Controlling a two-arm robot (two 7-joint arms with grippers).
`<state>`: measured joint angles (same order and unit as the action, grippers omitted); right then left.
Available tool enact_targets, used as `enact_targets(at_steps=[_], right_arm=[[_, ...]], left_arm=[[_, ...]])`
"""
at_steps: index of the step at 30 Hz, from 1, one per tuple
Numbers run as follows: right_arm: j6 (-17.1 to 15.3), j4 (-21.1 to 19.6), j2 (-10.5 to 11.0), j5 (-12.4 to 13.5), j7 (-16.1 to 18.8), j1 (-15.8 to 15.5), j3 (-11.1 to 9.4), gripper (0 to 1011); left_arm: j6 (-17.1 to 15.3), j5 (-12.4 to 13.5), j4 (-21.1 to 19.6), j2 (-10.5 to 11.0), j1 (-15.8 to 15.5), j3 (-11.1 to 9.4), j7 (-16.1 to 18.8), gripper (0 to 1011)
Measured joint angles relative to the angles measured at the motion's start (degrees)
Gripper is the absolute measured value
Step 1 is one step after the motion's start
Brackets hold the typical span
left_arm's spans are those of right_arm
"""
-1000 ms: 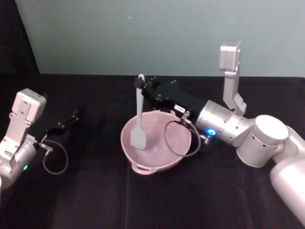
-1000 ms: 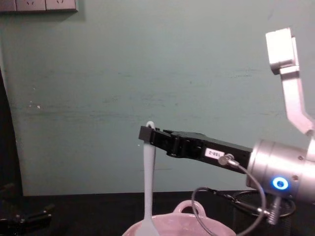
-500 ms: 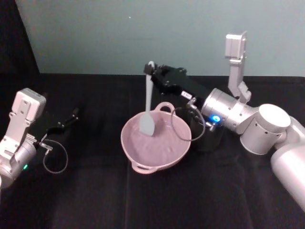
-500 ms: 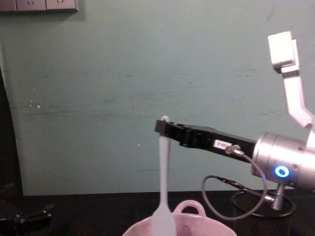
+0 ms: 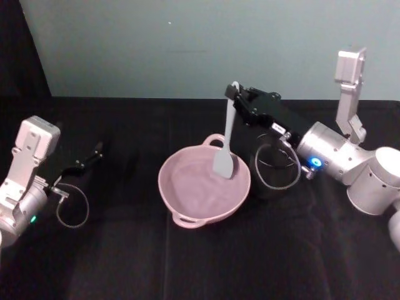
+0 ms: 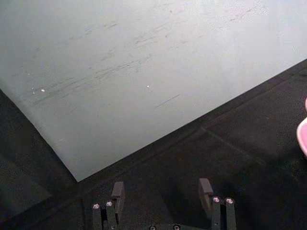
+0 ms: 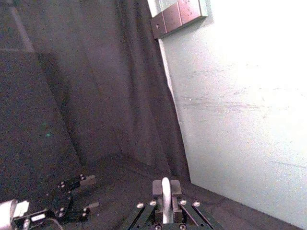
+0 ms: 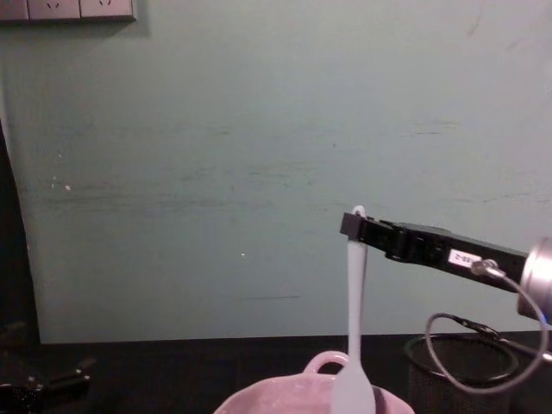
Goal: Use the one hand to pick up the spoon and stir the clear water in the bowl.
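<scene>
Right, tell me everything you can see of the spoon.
The spoon is long, white and plastic-looking, with a slim handle, a rounded top end and a flat paddle head. It hangs nearly upright, head down, over the right side of the pink bowl. The right claw is shut on the handle's top end, and nothing else holds it. Whether its head touches anything inside the bowl cannot be told.

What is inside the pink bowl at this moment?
Clear water, a faint sheen. The white spoon hangs at the bowl's right side, held by the right gripper; its head covers the wall behind. Whether it touches water is unclear.
</scene>
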<state>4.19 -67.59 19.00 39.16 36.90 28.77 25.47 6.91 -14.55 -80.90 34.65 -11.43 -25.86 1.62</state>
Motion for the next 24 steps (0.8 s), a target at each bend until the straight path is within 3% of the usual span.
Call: enact_targets(at_steps=[8,14,24], right_arm=[[-1.0,-4.9,1.8,0.5,-0.8,-3.7,-0.2,109],[-1.4,-7.0,2.1,0.5,-0.7,-4.8,0.8,109],[-1.3,-4.8,-0.8,0.6,1.5,-2.3,3.8,109]], left_arm=[[0.0,0.0,0.0,0.0,0.0,0.0,0.0,1011],[0.0,0.0,0.0,0.0,0.0,0.0,0.0,1011],[0.0,0.0,0.0,0.0,0.0,0.0,0.0,1011]])
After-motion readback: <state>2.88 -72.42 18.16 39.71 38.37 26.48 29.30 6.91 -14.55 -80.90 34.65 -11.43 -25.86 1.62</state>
